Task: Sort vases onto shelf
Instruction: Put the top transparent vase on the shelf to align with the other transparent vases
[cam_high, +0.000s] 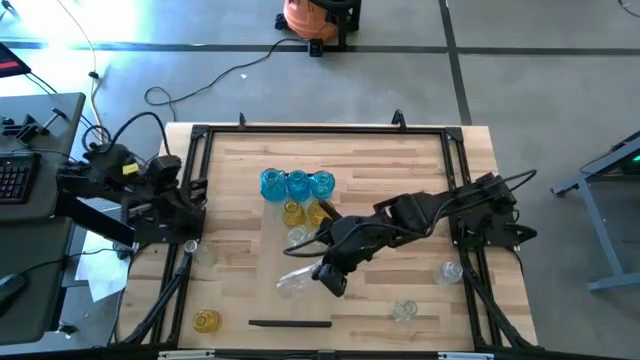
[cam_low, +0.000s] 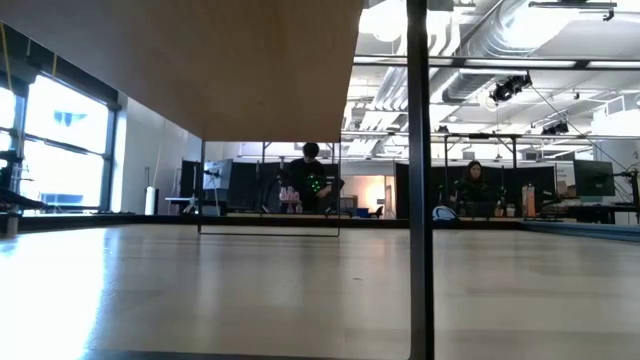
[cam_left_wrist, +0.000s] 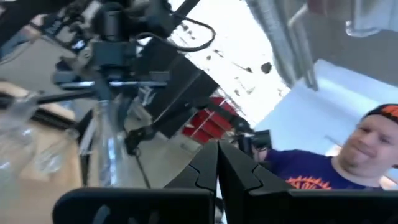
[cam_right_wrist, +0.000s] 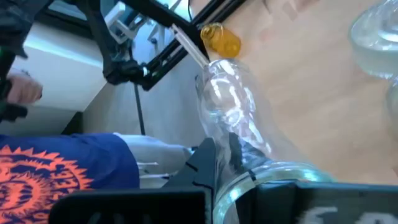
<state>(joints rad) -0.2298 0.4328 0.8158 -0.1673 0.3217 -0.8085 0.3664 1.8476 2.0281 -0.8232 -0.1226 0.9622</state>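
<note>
1. Clamped by the rim in the right gripper: a clear vase, tilted over the bench near its front middle; seen close in the right wrist view as a clear vase between narrow dark fingers.
2. Clustered at mid-bench just beyond that gripper: three blue vases in a row, with yellow vases and another clear one right in front of them.
3. Scattered well apart: a lone yellow vase at the front left corner, a clear vase near the front right, one more beside the right frame rail.
4. Lying flat near the front edge: a thin dark strip.
5. Pale striped plank bench, ringed by a black metal frame; grey concrete floor beyond, with an orange vacuum and a loose cable.
6. In the low view: an open workshop with exposed ceiling ducts, tall windows at the side, people at distant desks.
7. Right arm stretched diagonally inward from its base at the bench's right edge.
8. Left gripper moving at the bench's left edge, fingers pressed together on nothing; a person in a blue printed shirt behind it.
</note>
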